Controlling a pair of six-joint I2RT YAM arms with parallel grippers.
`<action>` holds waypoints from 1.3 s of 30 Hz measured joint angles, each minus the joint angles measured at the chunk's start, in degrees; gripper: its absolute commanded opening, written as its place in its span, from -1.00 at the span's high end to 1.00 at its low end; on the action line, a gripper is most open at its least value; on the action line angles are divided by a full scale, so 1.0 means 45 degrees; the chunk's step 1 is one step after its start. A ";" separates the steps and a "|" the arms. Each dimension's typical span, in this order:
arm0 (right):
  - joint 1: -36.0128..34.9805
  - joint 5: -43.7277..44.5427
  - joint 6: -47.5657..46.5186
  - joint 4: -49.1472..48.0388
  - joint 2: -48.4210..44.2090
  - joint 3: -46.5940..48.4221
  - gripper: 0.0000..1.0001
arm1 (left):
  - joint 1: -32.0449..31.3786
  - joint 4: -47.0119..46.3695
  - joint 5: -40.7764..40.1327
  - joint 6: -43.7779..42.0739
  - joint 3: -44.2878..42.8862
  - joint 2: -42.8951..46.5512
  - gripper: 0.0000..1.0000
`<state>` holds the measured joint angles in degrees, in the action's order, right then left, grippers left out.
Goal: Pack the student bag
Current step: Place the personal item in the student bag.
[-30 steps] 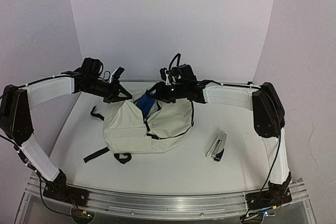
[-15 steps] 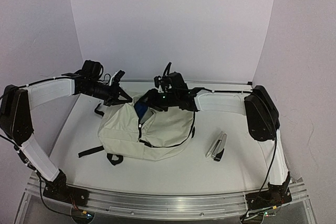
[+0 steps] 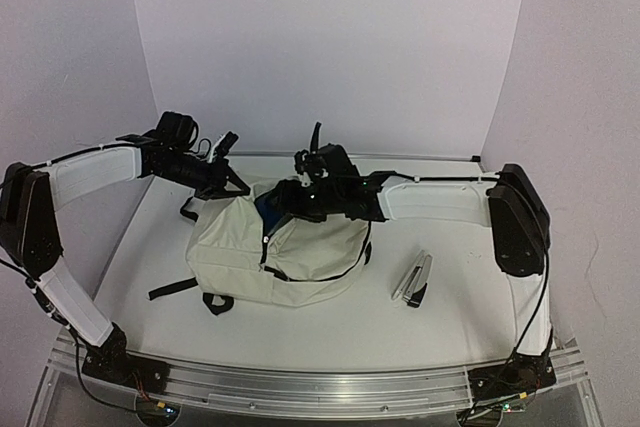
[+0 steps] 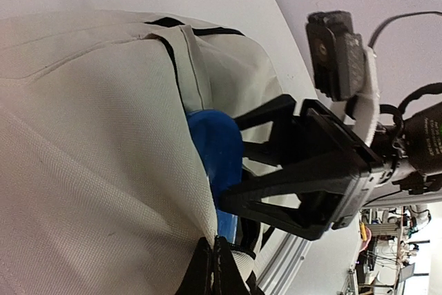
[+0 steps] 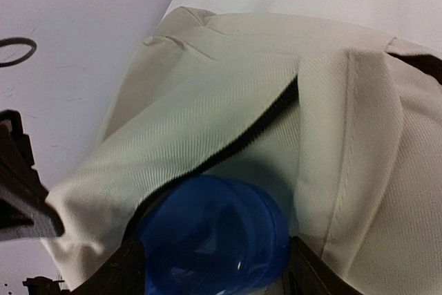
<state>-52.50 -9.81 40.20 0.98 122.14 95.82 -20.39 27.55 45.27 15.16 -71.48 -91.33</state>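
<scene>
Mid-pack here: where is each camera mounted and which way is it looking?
Top external: above and behind the bases, facing down over the table; both arms show, cream fabric backpack central.
Left wrist: at the backpack's edge, looking across it at the right gripper; own fingers unclear.
Right wrist: looking into the opening; own fingers flank a blue rounded object.
Shared: both wrist views show that blue object.

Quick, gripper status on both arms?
Left gripper: closed, pinching the student bag at its opening edge.
Right gripper: closed on the blue container at the bag's mouth.

White links (image 3: 95, 172), black joints (image 3: 515, 217) and fingers (image 4: 276, 188) (cabled)
</scene>
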 measured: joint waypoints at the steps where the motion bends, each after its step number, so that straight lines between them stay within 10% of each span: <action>1: -0.0061 0.0118 -0.0037 0.0209 -0.0312 -0.0218 -0.31 | -0.0008 0.0046 -0.0180 -0.0106 -0.0054 0.0040 1.00; 28: -0.0508 -0.0776 -0.0404 0.1357 0.1021 0.1740 -0.03 | 0.0027 0.0204 -0.0253 -0.0383 -0.0122 0.0140 1.00; 39: -0.0513 -0.0784 -0.1649 0.1169 0.1620 0.2526 -0.28 | 0.0076 0.0204 -0.0151 -0.0356 -0.0122 0.0087 1.00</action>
<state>-54.81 -13.34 32.78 6.24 129.43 107.19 -20.05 28.47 44.60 13.56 -72.03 -90.94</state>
